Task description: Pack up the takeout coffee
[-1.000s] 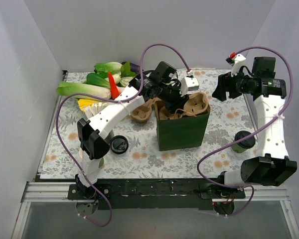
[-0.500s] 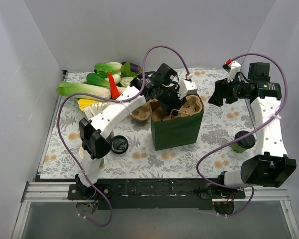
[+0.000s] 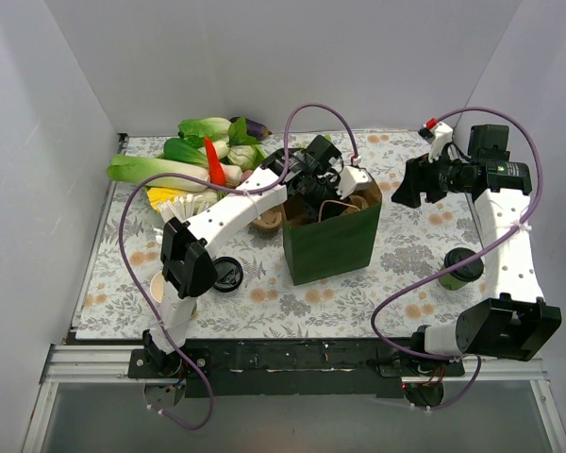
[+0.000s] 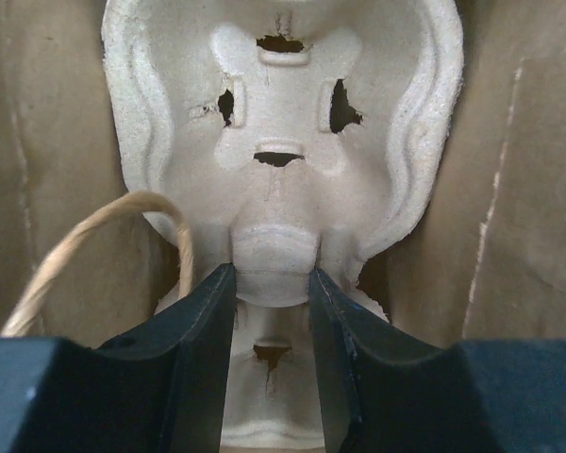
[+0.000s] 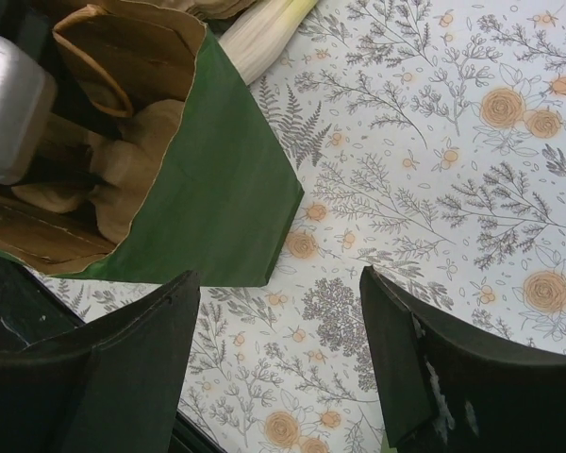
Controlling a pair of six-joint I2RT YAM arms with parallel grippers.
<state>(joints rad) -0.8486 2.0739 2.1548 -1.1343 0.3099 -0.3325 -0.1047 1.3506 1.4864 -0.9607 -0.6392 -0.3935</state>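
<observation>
- The carrier has sunk deeper into the bag, which has slid slightly left.
- The left pincer, partly closed, clamps the carrier's centre ridge, likely to steer it between the close bag walls.
- The right pincer hangs wide open and empty, beside the bag.
- The cup stands near the tabletop's right edge, with room around it.

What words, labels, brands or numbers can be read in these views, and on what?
No text can be read anywhere.
The green paper bag is plain, and the pulp cup carrier held in the left pincer is unprinted.
The loose black lid and the coffee cup are too small to show any marking.
</observation>
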